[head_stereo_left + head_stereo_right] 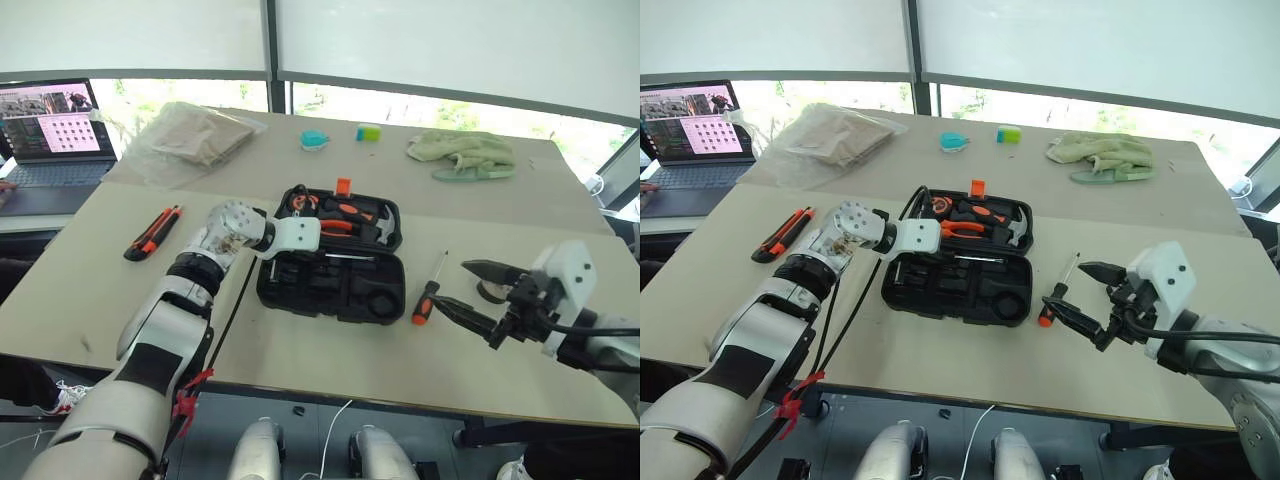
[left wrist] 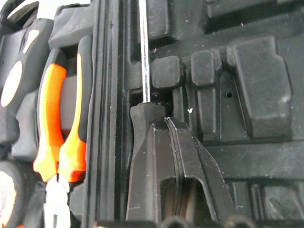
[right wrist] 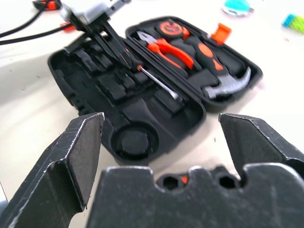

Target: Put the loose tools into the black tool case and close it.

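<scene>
The black tool case (image 1: 330,295) lies open at the table's middle, its orange latch (image 1: 343,186) at the far edge. My left gripper (image 1: 270,262) reaches into the near half, shut with nothing between its fingers (image 2: 183,156). They lie against the black handle of a screwdriver (image 2: 144,57) resting in a slot along the hinge. An orange-and-black screwdriver (image 1: 427,295) lies on the table right of the case. My right gripper (image 1: 455,283) hovers open just beside it. Behind its fingers a dark tape roll (image 1: 490,292) partly shows. The utility knife (image 1: 152,233) lies left of my left arm.
Orange-handled pliers (image 1: 335,225), a hammer (image 1: 375,222) and a tape measure sit in the lid half. At the back are a clear bag of beige material (image 1: 195,135), a green cloth (image 1: 462,152) and two small teal objects (image 1: 314,139). A laptop (image 1: 55,140) stands far left.
</scene>
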